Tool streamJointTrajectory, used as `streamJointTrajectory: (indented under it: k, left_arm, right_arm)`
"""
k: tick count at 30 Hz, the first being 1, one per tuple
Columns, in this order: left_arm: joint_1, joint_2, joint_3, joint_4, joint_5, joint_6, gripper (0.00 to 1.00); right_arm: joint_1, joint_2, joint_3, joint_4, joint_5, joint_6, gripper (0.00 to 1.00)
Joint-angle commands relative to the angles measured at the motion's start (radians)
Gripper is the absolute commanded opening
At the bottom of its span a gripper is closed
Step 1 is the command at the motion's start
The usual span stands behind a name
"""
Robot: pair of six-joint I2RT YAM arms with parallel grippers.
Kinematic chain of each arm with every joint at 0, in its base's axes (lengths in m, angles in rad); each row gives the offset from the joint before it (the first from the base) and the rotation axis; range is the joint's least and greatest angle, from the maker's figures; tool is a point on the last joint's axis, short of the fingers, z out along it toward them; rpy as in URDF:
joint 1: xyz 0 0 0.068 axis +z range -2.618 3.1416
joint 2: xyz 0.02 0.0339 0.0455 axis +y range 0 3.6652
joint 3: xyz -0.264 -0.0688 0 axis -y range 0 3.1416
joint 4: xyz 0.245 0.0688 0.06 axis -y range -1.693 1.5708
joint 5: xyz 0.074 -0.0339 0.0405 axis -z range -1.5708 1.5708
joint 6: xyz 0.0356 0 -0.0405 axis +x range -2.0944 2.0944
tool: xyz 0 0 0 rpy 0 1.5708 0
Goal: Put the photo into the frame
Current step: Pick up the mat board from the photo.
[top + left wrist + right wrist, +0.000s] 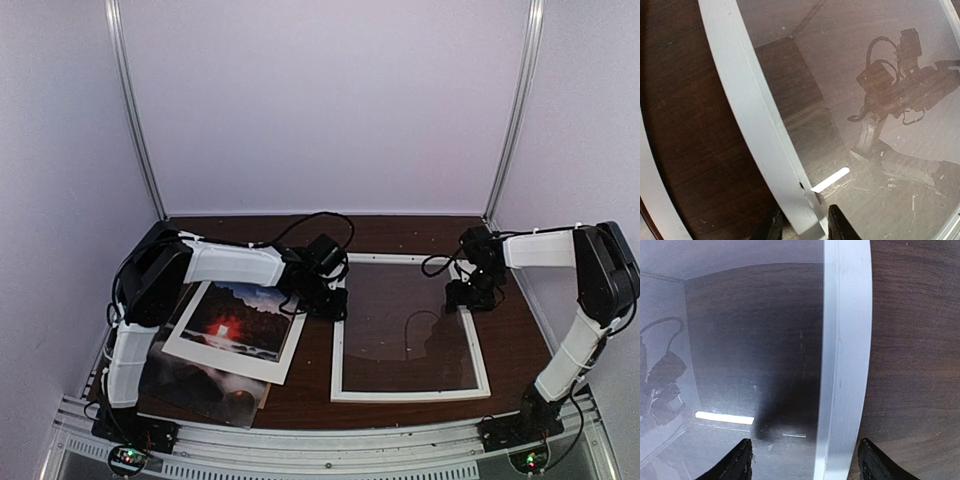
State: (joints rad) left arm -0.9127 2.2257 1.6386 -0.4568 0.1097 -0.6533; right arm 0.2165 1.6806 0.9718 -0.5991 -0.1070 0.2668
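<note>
The white frame (338, 350) lies flat on the dark wooden table, right of centre, with glass in it that reflects the arms. The photo (235, 322), a dark sunset with a red sun, lies to its left inside a wide white border (272, 362). My left gripper (325, 300) sits on the frame's left rail near the far corner. In the left wrist view the gripper (807, 227) has its jaws partly open around the rail (755, 100). My right gripper (468, 297) is wide open astride the right rail (847, 340), as the right wrist view (805, 465) also shows.
A dark glossy sheet (200, 385) lies partly under the bordered picture at the near left. White walls with metal posts (135, 110) close in the table on three sides. A metal rail (330, 445) runs along the near edge.
</note>
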Motion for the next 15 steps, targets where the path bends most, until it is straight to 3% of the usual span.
streamJointTrajectory:
  k: [1,8,15]
  left_arm:
    - [-0.013,-0.024,-0.017,0.065,0.041,0.029,0.36]
    - [-0.004,-0.105,-0.039,0.037,-0.058,0.113,0.49]
    - [0.019,-0.254,-0.112,-0.028,-0.268,0.219,0.58]
  right_arm:
    - [-0.012,-0.019,0.024,-0.015,0.046,-0.009,0.73]
    - [-0.011,-0.130,0.017,-0.026,0.066,-0.005,0.87]
    - [0.026,-0.234,0.033,-0.028,-0.005,-0.002,0.92]
